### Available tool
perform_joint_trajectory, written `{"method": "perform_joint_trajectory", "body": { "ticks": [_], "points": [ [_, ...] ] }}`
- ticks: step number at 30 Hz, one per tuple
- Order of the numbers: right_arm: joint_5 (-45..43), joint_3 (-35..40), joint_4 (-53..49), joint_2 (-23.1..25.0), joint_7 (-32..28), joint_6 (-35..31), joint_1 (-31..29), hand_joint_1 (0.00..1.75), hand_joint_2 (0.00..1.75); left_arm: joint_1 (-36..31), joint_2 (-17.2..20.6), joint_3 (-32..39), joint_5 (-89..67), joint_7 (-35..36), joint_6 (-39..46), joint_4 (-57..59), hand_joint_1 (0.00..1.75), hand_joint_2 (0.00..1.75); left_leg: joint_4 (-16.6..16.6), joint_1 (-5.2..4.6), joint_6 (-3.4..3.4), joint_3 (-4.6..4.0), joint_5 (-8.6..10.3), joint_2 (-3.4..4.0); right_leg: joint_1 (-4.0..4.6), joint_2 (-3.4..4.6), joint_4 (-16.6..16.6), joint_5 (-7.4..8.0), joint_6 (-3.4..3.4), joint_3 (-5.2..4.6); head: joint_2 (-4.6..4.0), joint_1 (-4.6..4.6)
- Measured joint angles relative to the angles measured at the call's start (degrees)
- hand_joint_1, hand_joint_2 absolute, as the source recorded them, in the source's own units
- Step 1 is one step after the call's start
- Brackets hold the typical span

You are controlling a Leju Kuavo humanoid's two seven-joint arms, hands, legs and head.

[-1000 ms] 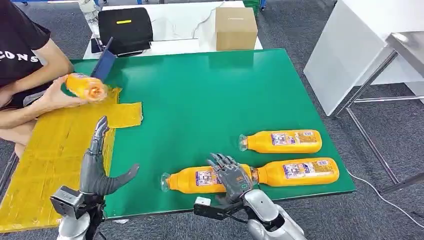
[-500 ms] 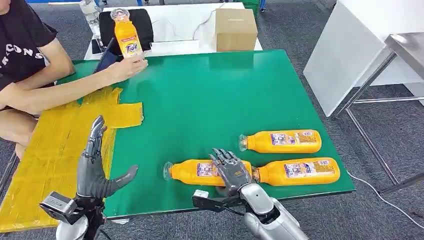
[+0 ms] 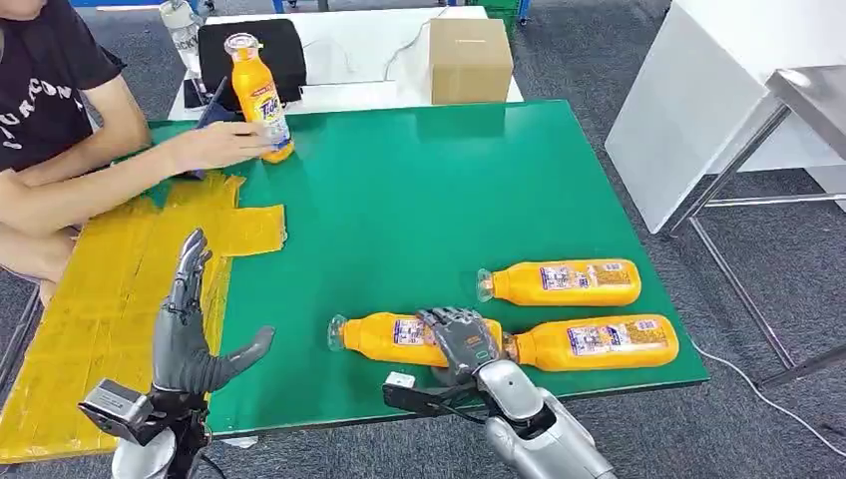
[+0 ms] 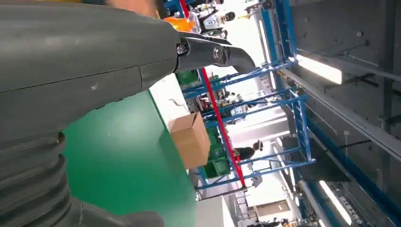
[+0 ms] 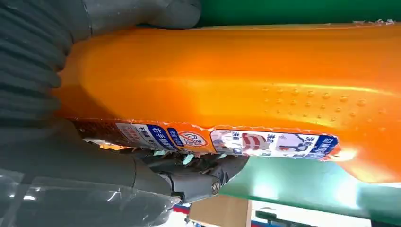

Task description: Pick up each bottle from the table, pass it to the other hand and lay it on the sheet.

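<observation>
The right hand [image 3: 461, 339] lies over the near-left orange bottle [image 3: 399, 338], which rests on its side close to the front edge of the green bench [image 3: 419, 200]; the right wrist view shows the fingers [image 5: 198, 165] and thumb wrapped round its body, so it is grasping that bottle [image 5: 246, 94]. A second lying bottle [image 3: 599, 342] is just beside it, cap toward the hand, near the bench's front right corner, and a third [image 3: 564, 282] lies just behind that one. The left hand [image 3: 190, 334] is raised, released and spread, holding nothing, over the boundary between the yellow sheet [image 3: 100, 299] and the green surface. A person's hand [image 3: 214, 147] holds a fourth bottle [image 3: 257, 95] upright at the far left edge, beside the sheet's far end. The bench's middle lies broad and bare. A cardboard box [image 3: 469, 57] stands on a white table beyond.
</observation>
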Motion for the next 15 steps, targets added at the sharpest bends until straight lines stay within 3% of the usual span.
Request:
{"method": "perform_joint_trajectory", "body": {
  "ticks": [10, 15],
  "points": [
    [-3.48, -1.01, 0.13, 0.48, -2.89, -2.89, 0.15, 1.75, 1.75, -0.28, -0.07, 0.02, 0.66, 0.15, 0.41, 0.61, 0.00, 1.75, 0.00, 0.00, 0.00, 0.07, -0.05, 0.00, 0.00, 0.00, 0.00, -0.03, 0.02, -0.24, 0.00, 0.00],
    [-12.05, -4.66, -3.31, 2.08, -11.59, -13.28, 4.64, 1.75, 1.75, -0.14, -0.07, -0.18, 0.66, 1.07, 1.09, 0.59, 0.00, 1.75, 0.00, -0.01, 0.03, -0.12, -0.01, 0.00, 0.00, -0.01, 0.03, 0.07, 0.08, 0.10, 0.00, 0.02]
  ]
}}
